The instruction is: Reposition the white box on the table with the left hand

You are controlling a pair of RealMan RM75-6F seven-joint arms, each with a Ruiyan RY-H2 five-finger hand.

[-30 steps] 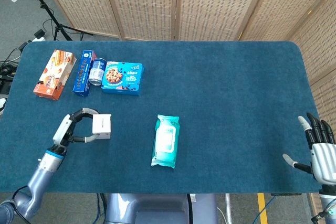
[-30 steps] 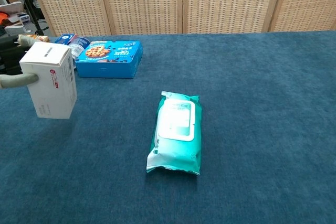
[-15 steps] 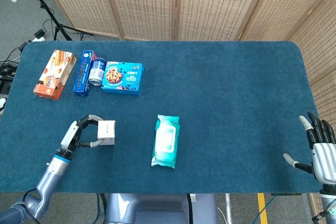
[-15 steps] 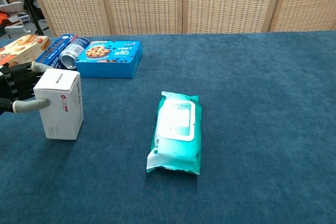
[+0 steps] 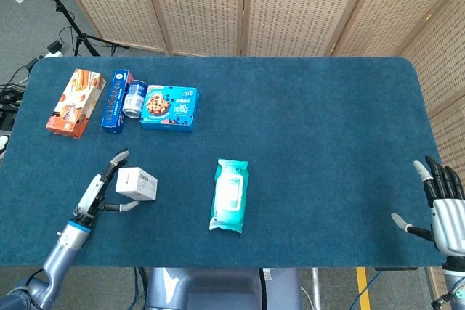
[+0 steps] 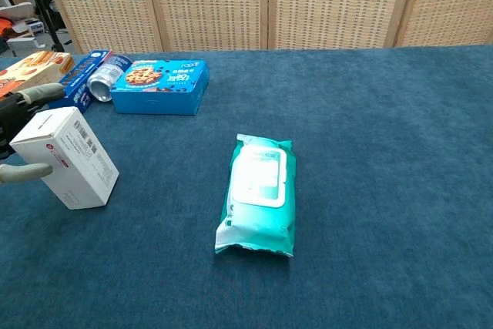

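Since half a second ago, the box (image 5: 136,184) has tipped from upright to leaning, with its top toward the left hand (image 5: 102,188), and the fingers have opened. Before, the hand was closed around the box; now the thumb (image 6: 20,174) and one finger (image 6: 37,94) stand apart on both sides of it. They are close to it, maybe touching at the bottom edge, but they do not clamp it. I judge that the hand is releasing the box on the table (image 5: 312,128), near the front left edge, so the move is almost done. The tilt is a risk: the box can fall flat when the hand leaves.

At the front right corner, the right hand (image 5: 442,212) hangs with spread fingers and holds nothing.

Right of the box, well apart, a teal wipes pack (image 5: 229,194) lies flat with its lid closed. What is inside I cannot see.

At the far left there is a row of things: an orange carton (image 5: 75,102), a narrow blue carton (image 5: 115,101), a can (image 5: 134,99) lying on its side, and a blue cookie box (image 5: 169,108). The cartons all look closed and the contents are hidden. Behind the table stands a woven screen (image 5: 247,5).
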